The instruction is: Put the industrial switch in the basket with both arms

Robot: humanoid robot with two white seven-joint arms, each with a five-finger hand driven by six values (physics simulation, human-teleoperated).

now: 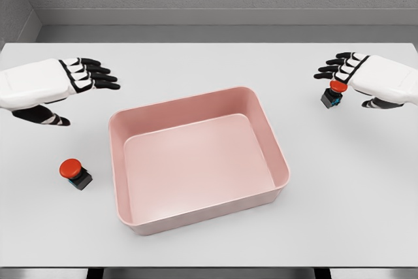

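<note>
Left hand (78, 78) hovers open, fingers spread, near the desk's (209, 253) left edge; right hand (353, 70) hovers open over a red-capped switch (334, 93) near the right edge.

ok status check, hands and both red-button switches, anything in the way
Left hand open, above table. Right hand open, fingers over the far-right red-button black switch, not gripped. Second red-button switch lies left of the empty pink plastic basket. Nothing blocking.

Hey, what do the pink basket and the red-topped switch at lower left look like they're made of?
The pink basket looks like molded plastic: one uniform matte color, rounded corners, a smooth rim. The switch also looks plastic, with a glossy red cap on a dark block base, though a render leaves that open.
</note>
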